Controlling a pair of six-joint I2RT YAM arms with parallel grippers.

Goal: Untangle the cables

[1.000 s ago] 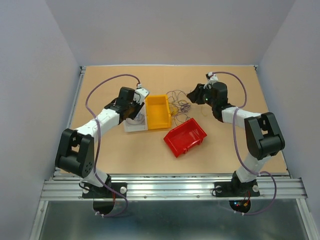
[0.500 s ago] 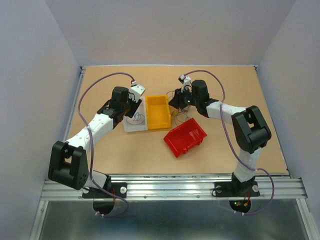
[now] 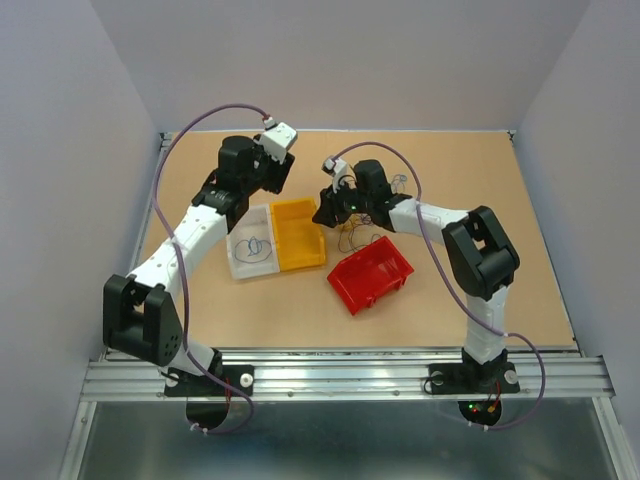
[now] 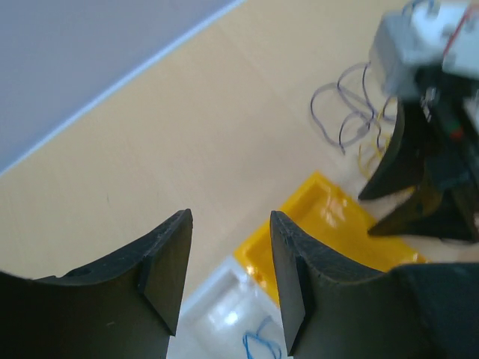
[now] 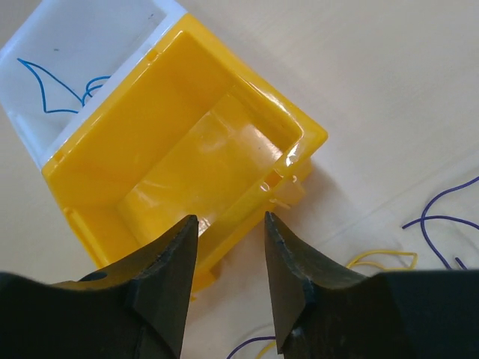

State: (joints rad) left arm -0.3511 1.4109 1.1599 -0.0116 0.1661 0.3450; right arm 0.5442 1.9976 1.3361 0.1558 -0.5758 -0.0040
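Observation:
The cables lie in a thin loose tangle (image 3: 358,236) on the table between the yellow bin (image 3: 298,233) and the red bin (image 3: 370,275); more loops show beyond the right arm. One blue cable (image 3: 255,244) lies in the white tray (image 3: 236,262). My right gripper (image 3: 326,210) is open, its jaws on either side of the yellow bin's wall (image 5: 247,198), holding nothing. Purple (image 5: 441,217) and yellow (image 5: 382,258) strands lie beside it. My left gripper (image 3: 268,182) is open and empty, raised over the bins' far edge. Its view shows the tangle (image 4: 348,112) and blue cable (image 4: 262,348).
The white tray (image 4: 217,307), the yellow bin (image 4: 337,224) and the red bin stand in a row mid-table. My right gripper (image 4: 419,187) shows dark in the left wrist view. The table's far edge meets a grey wall.
My right gripper has swung left from the tangle to the yellow bin. The yellow bin and white tray have shifted left and turned. My left gripper has lifted and moved farther back.

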